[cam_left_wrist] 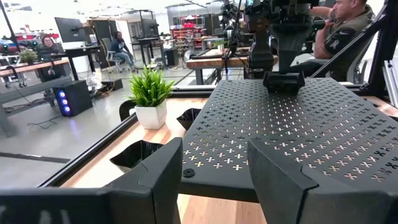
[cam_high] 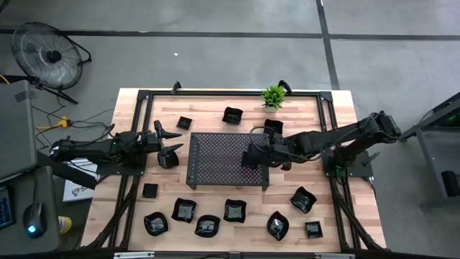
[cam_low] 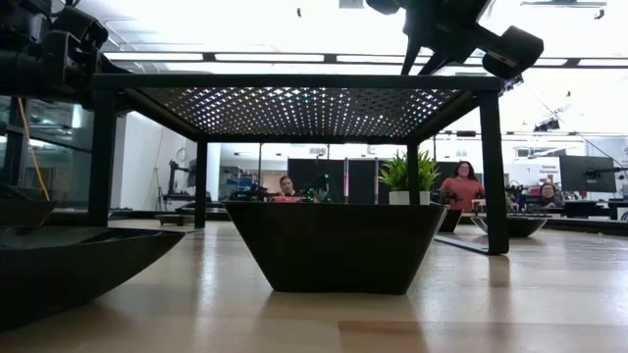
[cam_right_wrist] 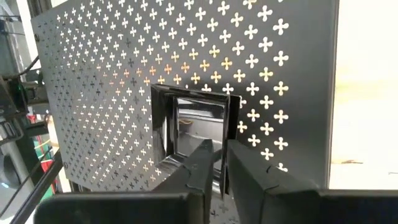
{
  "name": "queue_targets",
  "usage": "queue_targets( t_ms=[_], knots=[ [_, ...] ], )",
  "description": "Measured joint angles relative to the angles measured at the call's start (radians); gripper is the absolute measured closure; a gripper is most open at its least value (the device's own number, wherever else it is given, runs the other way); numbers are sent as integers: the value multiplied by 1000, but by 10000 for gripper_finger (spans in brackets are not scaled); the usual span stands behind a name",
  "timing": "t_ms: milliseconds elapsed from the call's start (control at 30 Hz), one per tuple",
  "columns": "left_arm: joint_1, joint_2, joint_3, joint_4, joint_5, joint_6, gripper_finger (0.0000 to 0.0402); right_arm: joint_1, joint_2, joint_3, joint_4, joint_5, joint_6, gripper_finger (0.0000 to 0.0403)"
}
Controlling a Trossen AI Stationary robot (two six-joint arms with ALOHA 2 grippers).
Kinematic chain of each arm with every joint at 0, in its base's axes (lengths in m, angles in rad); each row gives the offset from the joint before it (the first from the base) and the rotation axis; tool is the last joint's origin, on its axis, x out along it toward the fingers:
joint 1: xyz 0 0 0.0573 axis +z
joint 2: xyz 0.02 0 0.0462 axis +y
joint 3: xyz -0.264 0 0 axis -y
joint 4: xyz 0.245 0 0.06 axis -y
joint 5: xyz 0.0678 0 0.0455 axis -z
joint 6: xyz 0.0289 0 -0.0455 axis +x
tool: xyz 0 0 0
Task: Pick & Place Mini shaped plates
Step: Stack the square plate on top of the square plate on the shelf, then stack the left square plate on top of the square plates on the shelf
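A small square glossy black plate (cam_right_wrist: 194,132) is on top of the large perforated tray (cam_high: 215,155), near its right end, and also shows in the left wrist view (cam_left_wrist: 284,82). My right gripper (cam_right_wrist: 221,177) is shut on it from above and shows in the high view (cam_high: 251,155). My left gripper (cam_high: 169,142) is open and empty just left of the tray, level with its top. Several other mini black plates lie on the table along the near edge (cam_high: 234,210) and behind the tray (cam_high: 232,114). My right gripper pinches one wall of the square plate (cam_right_wrist: 221,163), near a corner, one finger inside the dish and one outside. The fingers point down at it from above. The plate sits upright with its base at the tray's surface (cam_left_wrist: 285,92).
A small green plant in a white pot (cam_high: 273,96) stands at the far edge. The tray stands on legs (cam_low: 491,167), and a black plate (cam_low: 334,245) sits on the table in front of its near edge. A dark frame rims the table (cam_high: 144,92). People sit beyond the table (cam_left_wrist: 345,18).
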Motion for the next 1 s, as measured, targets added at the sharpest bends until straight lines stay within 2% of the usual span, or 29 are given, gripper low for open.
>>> queue_targets(
  t_ms=[400,667,1000],
  knots=[
    [0,0,0,0,0,0,225,23,-29,0,-30,30,-34,327],
    [0,0,0,0,0,0,225,66,-94,0,-175,36,-30,327],
    [0,0,0,0,0,0,225,228,-143,0,-276,-48,-103,327]
  ],
)
